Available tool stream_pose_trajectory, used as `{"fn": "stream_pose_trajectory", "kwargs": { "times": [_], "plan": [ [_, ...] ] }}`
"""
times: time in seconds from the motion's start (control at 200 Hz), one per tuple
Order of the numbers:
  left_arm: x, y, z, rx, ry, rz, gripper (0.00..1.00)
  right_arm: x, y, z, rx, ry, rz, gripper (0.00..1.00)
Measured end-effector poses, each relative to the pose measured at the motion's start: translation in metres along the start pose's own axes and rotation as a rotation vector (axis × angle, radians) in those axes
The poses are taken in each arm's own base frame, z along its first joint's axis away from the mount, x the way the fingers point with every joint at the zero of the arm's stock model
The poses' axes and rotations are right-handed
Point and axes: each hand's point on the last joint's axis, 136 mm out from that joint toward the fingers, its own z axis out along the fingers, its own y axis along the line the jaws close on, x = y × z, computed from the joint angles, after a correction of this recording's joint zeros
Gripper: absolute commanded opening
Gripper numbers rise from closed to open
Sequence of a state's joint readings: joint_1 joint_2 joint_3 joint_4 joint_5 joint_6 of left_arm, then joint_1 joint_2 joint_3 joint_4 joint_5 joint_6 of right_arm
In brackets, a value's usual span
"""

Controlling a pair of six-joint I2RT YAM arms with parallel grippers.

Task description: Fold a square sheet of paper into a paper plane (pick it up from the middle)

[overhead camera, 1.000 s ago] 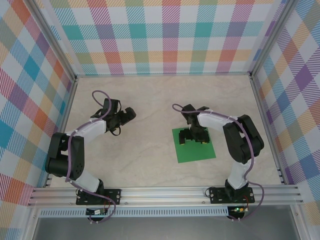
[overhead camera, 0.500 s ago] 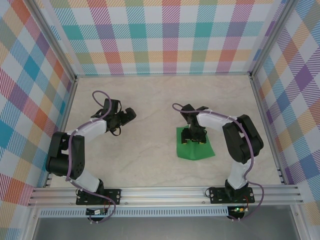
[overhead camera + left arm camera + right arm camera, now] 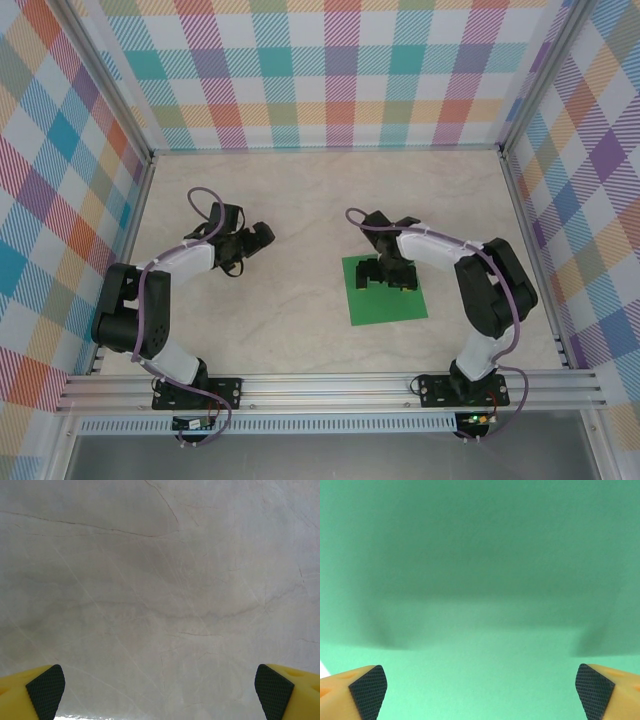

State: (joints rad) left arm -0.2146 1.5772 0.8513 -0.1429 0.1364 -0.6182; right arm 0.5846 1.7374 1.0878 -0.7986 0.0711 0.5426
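Green paper sq [image 3: 390,306] flat on marble-look tabletop [image 3: 290,300], plaid walls [image 3: 330,70] round.

You are looking at the square sheet of paper [image 3: 388,303] lying flat on the table [image 3: 300,190], right of centre and somewhat nearer the near edge than the far one. The right gripper [image 3: 384,276] is hanging over the sheet's far half, fingers pointing down at it. The left gripper [image 3: 256,237] is sitting well apart to the left, over bare table.
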Motion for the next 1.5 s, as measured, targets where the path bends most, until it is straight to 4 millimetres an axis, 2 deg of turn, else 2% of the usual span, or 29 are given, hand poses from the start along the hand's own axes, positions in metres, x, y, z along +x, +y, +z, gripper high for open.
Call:
{"fn": "stream_pose_trajectory", "kwargs": {
  "times": [0.165, 0.25, 0.445, 0.565, 0.66, 0.79, 0.96, 1.14, 1.215, 1.28, 1.405, 1.5],
  "plan": [
    [-0.001, -0.003, 0.000, 0.014, -0.005, -0.006, 1.00, 0.025, -0.006, 0.013, 0.023, 0.061, 0.003, 0.96],
    [0.001, -0.004, 0.001, 0.017, 0.000, -0.013, 1.00, 0.026, -0.008, 0.015, 0.031, 0.065, 0.013, 0.90],
    [0.011, -0.013, 0.001, 0.054, 0.035, -0.016, 1.00, 0.025, -0.009, 0.016, 0.035, 0.062, 0.044, 0.66],
    [0.020, -0.017, 0.003, 0.097, 0.071, -0.041, 0.95, 0.024, -0.008, 0.014, 0.019, 0.041, 0.066, 0.48],
    [0.031, -0.022, 0.005, 0.154, 0.111, -0.072, 0.89, 0.022, 0.002, 0.008, -0.052, 0.013, 0.078, 0.36],
    [0.047, -0.032, 0.005, 0.252, 0.170, -0.118, 0.82, 0.011, 0.040, -0.014, -0.276, -0.039, 0.087, 0.25],
    [0.061, -0.043, 0.000, 0.351, 0.227, -0.157, 0.79, -0.005, 0.101, -0.047, -0.630, -0.074, 0.073, 0.27],
    [0.058, -0.062, -0.024, 0.450, 0.226, -0.149, 0.79, -0.014, 0.141, -0.075, -0.877, -0.068, 0.025, 0.31],
    [0.055, -0.071, -0.031, 0.494, 0.224, -0.144, 0.79, -0.016, 0.147, -0.073, -0.904, -0.049, 0.021, 0.33],
    [0.056, -0.075, -0.033, 0.520, 0.229, -0.148, 0.77, -0.015, 0.150, -0.063, -0.907, -0.018, 0.026, 0.36],
    [0.063, -0.078, -0.034, 0.551, 0.256, -0.163, 0.76, -0.010, 0.152, -0.042, -0.903, 0.054, 0.044, 0.39],
    [0.072, -0.082, -0.032, 0.567, 0.285, -0.164, 0.75, -0.009, 0.155, -0.036, -0.919, 0.091, 0.060, 0.40]
  ]
}}
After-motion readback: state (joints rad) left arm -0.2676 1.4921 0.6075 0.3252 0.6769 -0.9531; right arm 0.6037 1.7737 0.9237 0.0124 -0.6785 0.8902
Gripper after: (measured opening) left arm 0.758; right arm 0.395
